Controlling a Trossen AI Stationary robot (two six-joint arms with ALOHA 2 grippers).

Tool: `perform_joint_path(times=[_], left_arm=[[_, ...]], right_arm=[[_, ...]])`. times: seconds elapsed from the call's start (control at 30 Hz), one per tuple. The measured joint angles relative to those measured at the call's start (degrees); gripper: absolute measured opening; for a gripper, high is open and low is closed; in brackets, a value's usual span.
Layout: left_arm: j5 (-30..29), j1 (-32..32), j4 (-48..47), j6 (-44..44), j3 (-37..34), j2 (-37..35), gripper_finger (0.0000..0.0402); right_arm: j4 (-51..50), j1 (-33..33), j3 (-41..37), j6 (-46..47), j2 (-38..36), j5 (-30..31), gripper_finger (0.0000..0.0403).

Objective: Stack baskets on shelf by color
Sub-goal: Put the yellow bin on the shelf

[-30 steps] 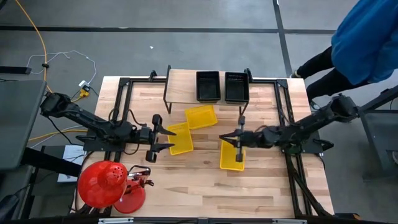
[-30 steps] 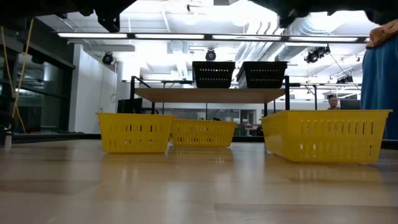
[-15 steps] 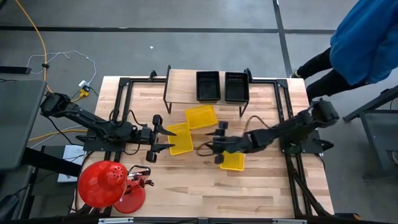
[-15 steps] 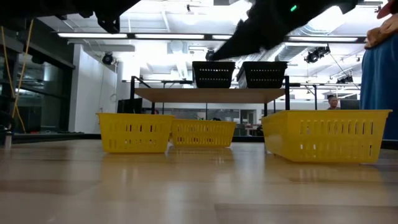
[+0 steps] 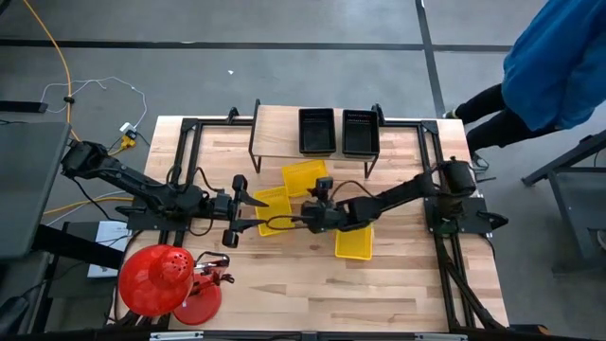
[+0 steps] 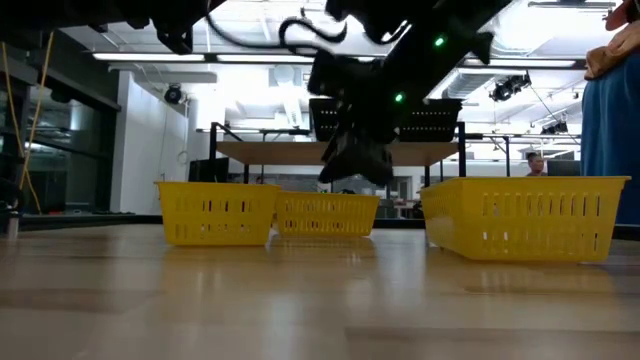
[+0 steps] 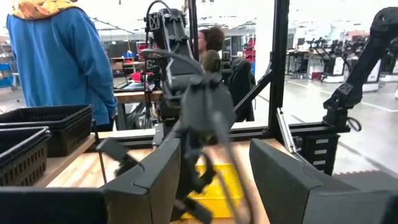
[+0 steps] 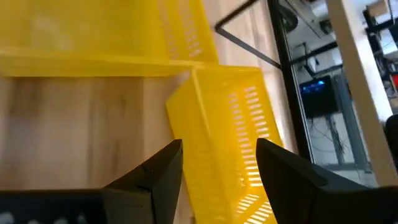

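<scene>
From above, you see the right end effector [image 5: 305,219] stretched far across the counter [image 5: 284,294], hanging between the three yellow baskets: the left yellow basket [image 5: 273,210] just beside it, the tilted one [image 5: 305,176] just behind it toward the shelf [image 5: 279,121], and the third yellow basket [image 5: 353,242] on its other side, partly under the arm. Two black baskets [image 5: 316,130] already sit side by side on the shelf. The left end effector [image 5: 248,210], fingers spread, waits at the left basket's outer edge. The risk, in my judgement, is collision: both arms are very close around one basket, and a reach from either could hit the other or push the basket away. In the low view, the right arm hangs above the counter in front of the shelf, not touching any basket. The left wrist view shows its own fingers apart, with the right arm right ahead. In the right wrist view, the fingers [image 8: 155,171] are spread open, holding nothing, and a yellow basket wall [image 8: 205,134] lies between and beyond them, near but apart.
</scene>
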Motion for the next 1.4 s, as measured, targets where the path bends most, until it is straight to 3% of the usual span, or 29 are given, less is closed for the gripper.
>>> perform_joint_path(times=[0.67, 1.0, 1.13, 1.27, 1.4], left_arm=[[0.1, 0.0, 0.0, -2.6, 0.0, 0.0, 0.0181], [0.1, 0.0, 0.0, -2.5, 0.0, 0.0, 0.0181], [0.1, 0.0, -0.5, -3.2, 0.0, 0.0, 0.0181], [2.5, -0.5, -4.6, -10.5, 0.1, 0.1, 0.0181], [0.7, -1.5, -18.0, -14.0, 4.0, 0.5, 0.0181]], right_arm=[[-6.0, -4.8, 0.6, 6.9, 1.9, -6.8, 0.0192], [-9.3, -0.1, 4.5, 3.4, 1.5, -7.4, 0.0192], [-13.6, 3.2, 6.4, 3.5, 0.5, -7.0, 0.0192], [-20.2, 6.5, 6.8, 7.6, -1.9, -3.7, 0.0192], [-27.7, 9.5, 6.8, 14.7, -5.3, 3.5, 0.0192]])
